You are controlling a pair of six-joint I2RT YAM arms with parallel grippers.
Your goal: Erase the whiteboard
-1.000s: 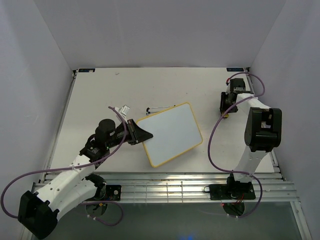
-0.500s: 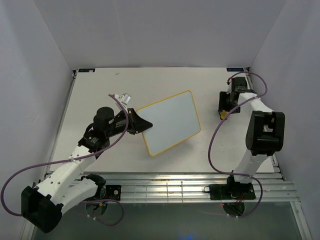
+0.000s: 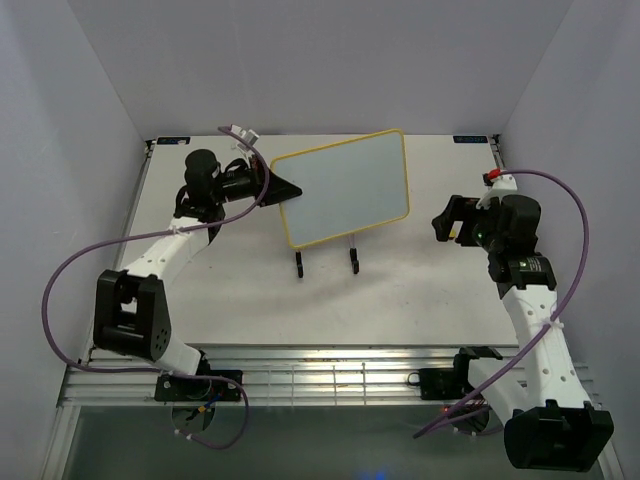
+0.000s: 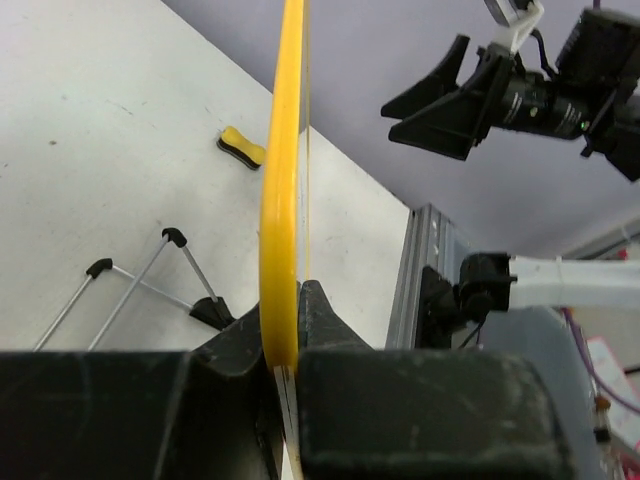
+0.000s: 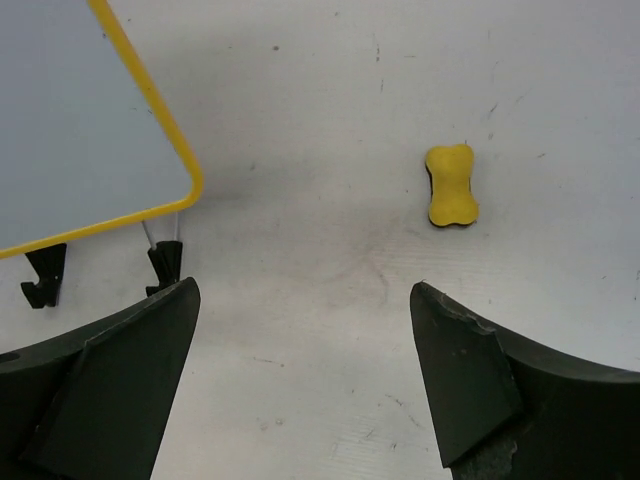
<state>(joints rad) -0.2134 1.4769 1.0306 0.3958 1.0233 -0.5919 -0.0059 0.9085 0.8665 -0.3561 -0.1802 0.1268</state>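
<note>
- Starting nearest the bases, we see the right arm rising from the near right of the table (image 3: pixel 400 300) and bending inward over it.
- At its end, the right gripper (image 5: pixel 305 300) hangs above the table with its fingers spread wide and nothing between them (only bare tabletop shows in the gap).
- Just beyond it, in the right wrist view, a small yellow sponge eraser (image 5: pixel 451 185) lies flat on the table, apart from the gripper and from the other things.
- Left of that, near the middle of the table, a thin silver wire stand (image 3: pixel 298 264) rests on its black feet.
- Above and behind the stand we find the whiteboard (image 3: pixel 345 187), upright and tilted so that its right end sits higher. Its yellow frame is rounded at the corners, and the face turned towards us is plain white. Whether its lower edge touches the stand's wires, we cannot tell.
- Farthest back on the left, the left gripper (image 4: pixel 290 330) is clamped on the whiteboard's left edge, one finger on each face. In the left wrist view the yellow frame runs straight up from between them.
- The left arm stretches along the table's left side towards the far corner.
</note>
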